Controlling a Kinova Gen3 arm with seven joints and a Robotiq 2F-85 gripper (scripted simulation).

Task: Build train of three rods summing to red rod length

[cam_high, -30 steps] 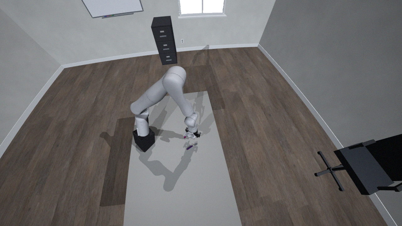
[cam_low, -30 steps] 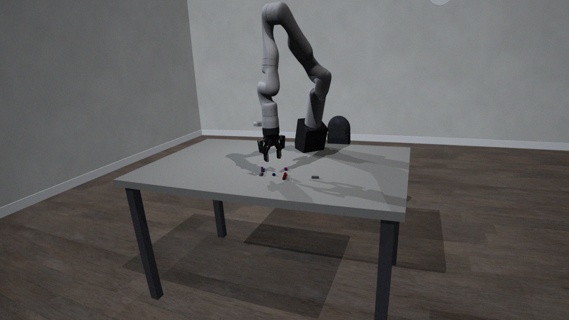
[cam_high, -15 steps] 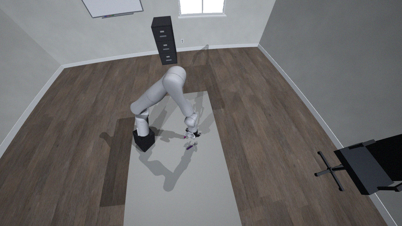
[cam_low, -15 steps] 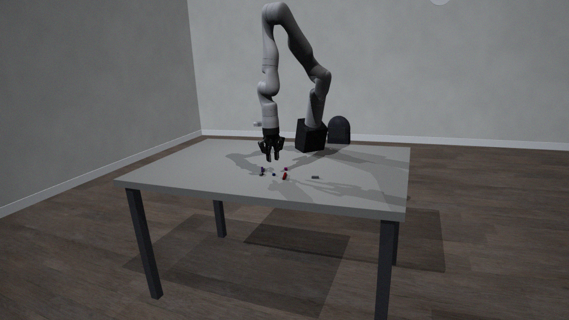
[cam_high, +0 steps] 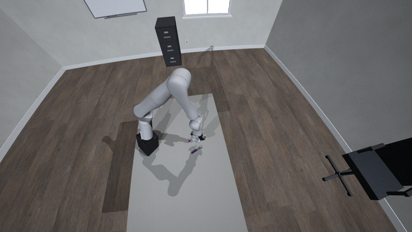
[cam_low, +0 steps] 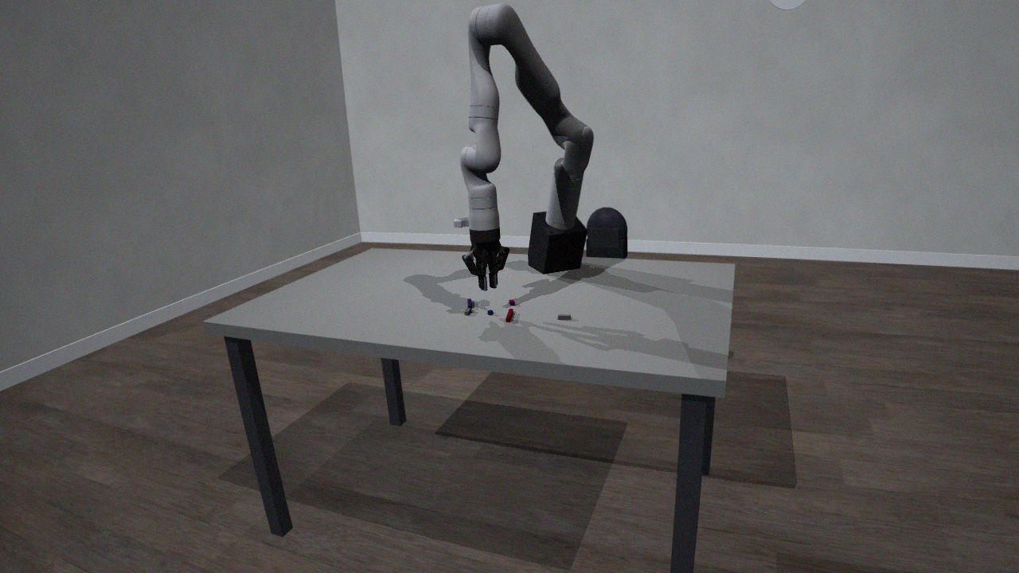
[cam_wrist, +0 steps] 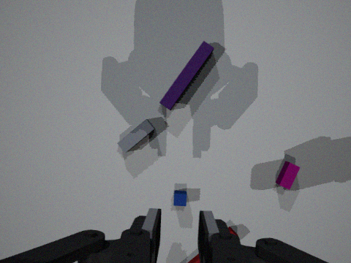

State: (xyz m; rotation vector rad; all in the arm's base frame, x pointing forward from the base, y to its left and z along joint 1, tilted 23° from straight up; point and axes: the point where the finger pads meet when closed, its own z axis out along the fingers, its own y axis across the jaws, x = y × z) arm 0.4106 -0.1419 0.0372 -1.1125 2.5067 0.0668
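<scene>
My gripper point(cam_wrist: 179, 225) hangs above the table, fingers narrowed with a gap and nothing between them; it also shows in the exterior view point(cam_low: 488, 282). A small blue rod point(cam_wrist: 180, 198) lies just ahead of the fingertips. A purple rod point(cam_wrist: 187, 75) lies slanted further ahead, with a grey rod point(cam_wrist: 137, 136) near its lower end, apart from it. A magenta rod point(cam_wrist: 288, 174) lies to the right. In the exterior view the red rod point(cam_low: 509, 315) is right of the blue one point(cam_low: 489, 311).
A second grey rod point(cam_low: 564, 316) lies alone to the right of the group. The arm's black base point(cam_low: 556, 242) stands at the table's far edge, with a dark domed object point(cam_low: 606, 232) beside it.
</scene>
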